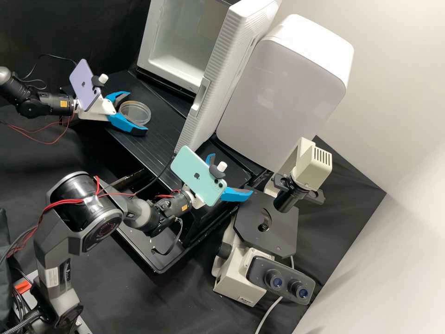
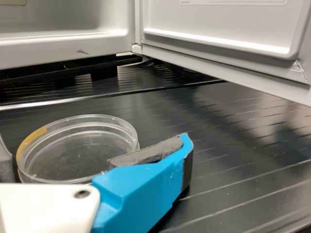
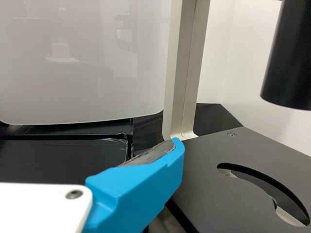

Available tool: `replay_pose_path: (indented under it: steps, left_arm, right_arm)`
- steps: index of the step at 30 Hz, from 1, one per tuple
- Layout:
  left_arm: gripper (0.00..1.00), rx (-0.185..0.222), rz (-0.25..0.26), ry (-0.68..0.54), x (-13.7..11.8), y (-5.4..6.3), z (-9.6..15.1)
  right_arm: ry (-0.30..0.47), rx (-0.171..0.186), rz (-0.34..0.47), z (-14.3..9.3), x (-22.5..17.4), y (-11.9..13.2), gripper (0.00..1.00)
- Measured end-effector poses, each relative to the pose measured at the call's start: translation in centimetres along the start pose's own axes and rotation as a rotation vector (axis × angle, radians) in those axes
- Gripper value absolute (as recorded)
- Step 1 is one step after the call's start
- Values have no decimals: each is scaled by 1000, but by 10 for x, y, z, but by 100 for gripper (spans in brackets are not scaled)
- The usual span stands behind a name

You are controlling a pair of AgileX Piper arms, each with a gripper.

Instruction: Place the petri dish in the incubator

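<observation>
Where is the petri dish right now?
In the high view, the petri dish sits on the black bench at upper left, between the open fingers of the left gripper, just in front of the open incubator.

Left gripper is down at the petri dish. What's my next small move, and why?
Probably close the left gripper on the petri dish. Its fingers stand open on either side of the dish, which rests unheld on the black tray before the open incubator.
</observation>
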Motion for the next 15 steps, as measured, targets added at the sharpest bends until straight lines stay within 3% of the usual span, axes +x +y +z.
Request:
replay_pose_path:
  steps: [15]
  left_arm:
    - [0,-30,-6,-17,0,1,-2]
  right_arm:
    - [0,0,0,0,0,0,100]
